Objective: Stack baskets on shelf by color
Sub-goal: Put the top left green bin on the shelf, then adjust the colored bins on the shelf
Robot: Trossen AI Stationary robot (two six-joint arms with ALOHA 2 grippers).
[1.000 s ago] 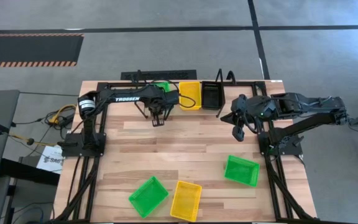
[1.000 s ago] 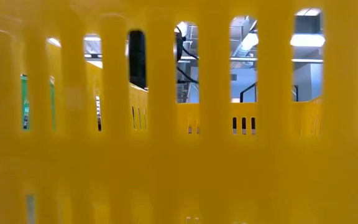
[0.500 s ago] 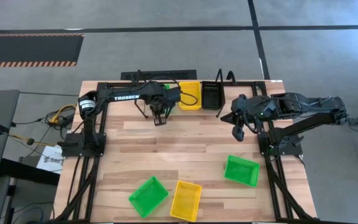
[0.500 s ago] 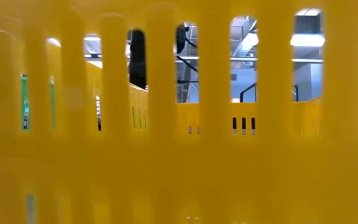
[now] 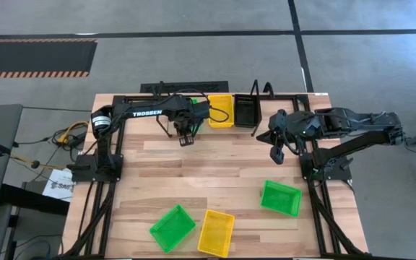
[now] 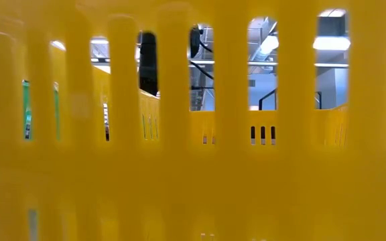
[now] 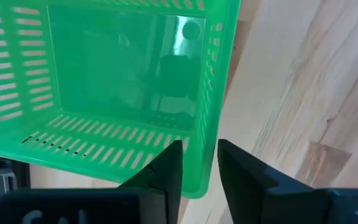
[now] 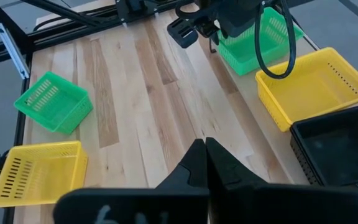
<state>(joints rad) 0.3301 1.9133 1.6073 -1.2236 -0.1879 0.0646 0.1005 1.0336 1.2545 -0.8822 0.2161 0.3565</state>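
On the shelf (image 5: 161, 88) at the table's far edge sit a green basket (image 7: 117, 81), a yellow basket (image 5: 221, 110) and a black basket (image 5: 245, 110) side by side. My left gripper (image 7: 199, 146) points down at the green basket, open, one finger inside its wall and one outside. My right gripper (image 5: 276, 153) hangs shut above the table's right side, holding nothing. Near the front edge lie two green baskets (image 5: 172, 227) (image 5: 280, 198) and a yellow basket (image 5: 216, 232) on their bottoms. My left gripper's fingers (image 7: 169, 174) stand astride the green basket's side wall (image 7: 201, 171) close to a corner, coming from above and pointing down. Whether either finger touches the wall, I cannot tell. The basket sits level with its open side up.
The near yellow basket's slotted wall (image 6: 193, 167) fills the low view. Bare wood lies between the shelf and the three loose baskets. Black frame tubes (image 5: 107, 180) run along the table's left and right edges.
My left gripper has opened over the green basket: in the high view its fingers, drawn to a point a second ago, now stand apart. The basket stays where it was on the shelf.
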